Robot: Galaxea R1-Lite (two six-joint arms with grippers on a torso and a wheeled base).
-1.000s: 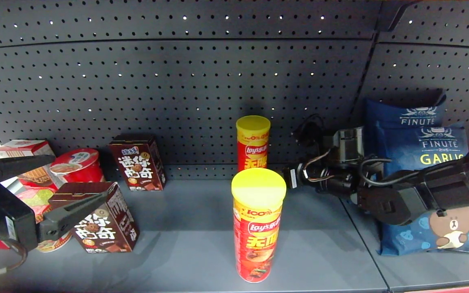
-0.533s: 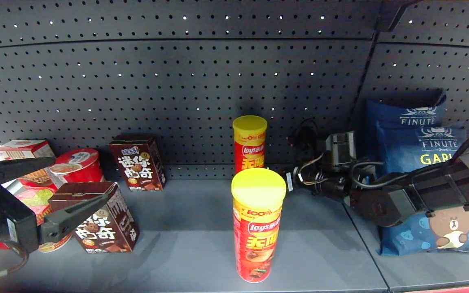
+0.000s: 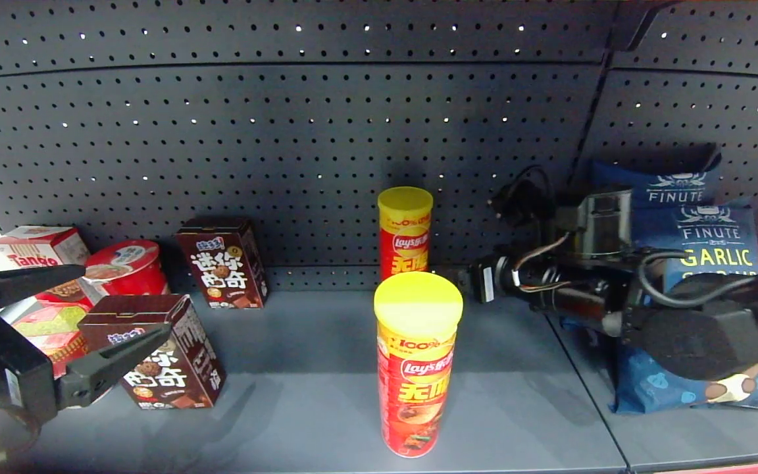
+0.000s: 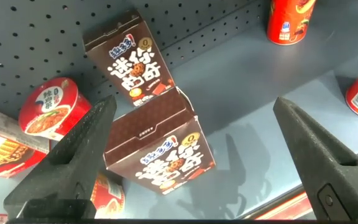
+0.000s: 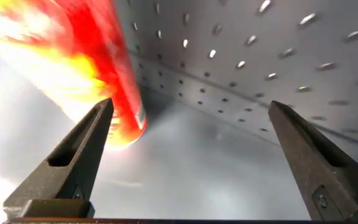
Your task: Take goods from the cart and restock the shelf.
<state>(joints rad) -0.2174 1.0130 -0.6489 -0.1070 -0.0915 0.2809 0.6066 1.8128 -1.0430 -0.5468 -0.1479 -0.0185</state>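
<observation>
Here, two tall red chip cans stand upright on the grey shelf (image 3: 300,401). Both have yellow lids on, so what is inside stays hidden. The near chip can (image 3: 417,368) is at the front middle, and the far chip can (image 3: 405,230) is right behind it, by the back wall with the holes. Both labels have yellow writing.

On the left are two shut brown boxes with white writing and cookie pictures. The near brown box (image 3: 168,359) stands up, and so does the far brown box (image 3: 223,262). Beside them sit a red bowl (image 3: 126,263) with its lid on and a white and red box (image 3: 40,245). On the right, blue bags (image 3: 708,230) carry white and yellow writing.

The left gripper (image 4: 194,102) is wide open over the near brown box and holds nothing. The right gripper (image 5: 190,104) is wide open too, empty, just right of the far chip can.
</observation>
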